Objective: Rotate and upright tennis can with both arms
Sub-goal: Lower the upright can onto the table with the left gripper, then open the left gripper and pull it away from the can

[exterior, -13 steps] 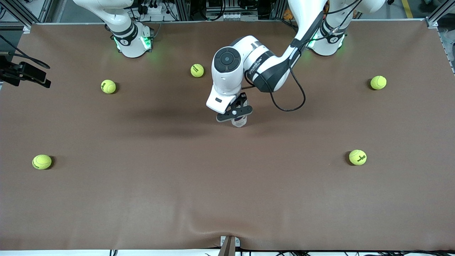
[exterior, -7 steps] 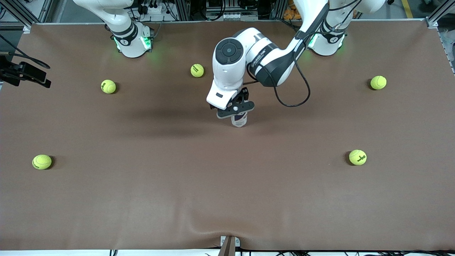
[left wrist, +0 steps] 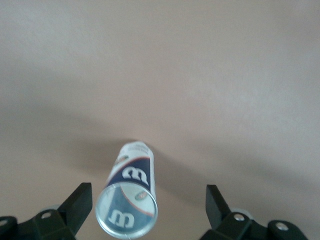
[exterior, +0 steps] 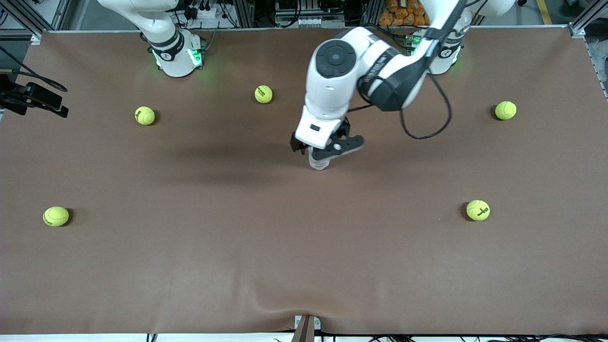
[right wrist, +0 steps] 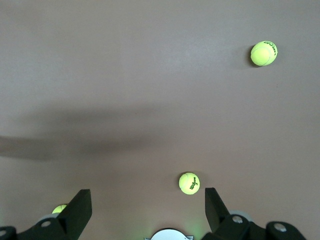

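Upright, tennis can [left wrist: 131, 200] looks empty.

Tennis can [exterior: 319, 163] stands upright mid-bench [exterior: 304, 266], directly under the left gripper [exterior: 327, 148]; jaws spread wide, clear of the can on both sides. Only other obstacles are five tennis balls [exterior: 263, 94], all well apart from the can. Right gripper [right wrist: 147, 212] waits up high near its base.
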Controlling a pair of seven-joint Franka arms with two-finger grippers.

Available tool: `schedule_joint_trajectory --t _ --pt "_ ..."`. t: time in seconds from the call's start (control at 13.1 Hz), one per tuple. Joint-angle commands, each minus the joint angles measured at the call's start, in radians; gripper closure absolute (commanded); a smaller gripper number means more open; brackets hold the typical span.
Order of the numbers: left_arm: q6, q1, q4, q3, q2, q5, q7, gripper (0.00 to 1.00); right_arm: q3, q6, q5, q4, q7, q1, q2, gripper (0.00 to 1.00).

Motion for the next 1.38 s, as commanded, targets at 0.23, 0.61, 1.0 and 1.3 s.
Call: schedule_joint_trajectory --t 0.23,0.61,1.0,1.3 --pt "-0.058 0.107 -0.002 -0.005 -0.065 0.026 0.147 0.00 0.004 -0.008 -0.010 0.018 0.012 0.002 0.004 0.00" --pt "-0.084 0.207 -0.004 -0.007 -0.091 0.026 0.249 0.00 0.002 -0.006 -0.012 0.018 0.012 0.002 0.004 0.00" --pt "-0.119 0.569 -0.010 -0.273 -0.108 0.028 0.394 0.00 0.004 -0.006 -0.010 0.018 0.012 0.003 0.004 0.00" --pt "-0.197 0.640 -0.013 -0.261 -0.177 0.028 0.500 0.00 0.004 -0.006 -0.010 0.016 0.012 0.003 0.004 0.00"
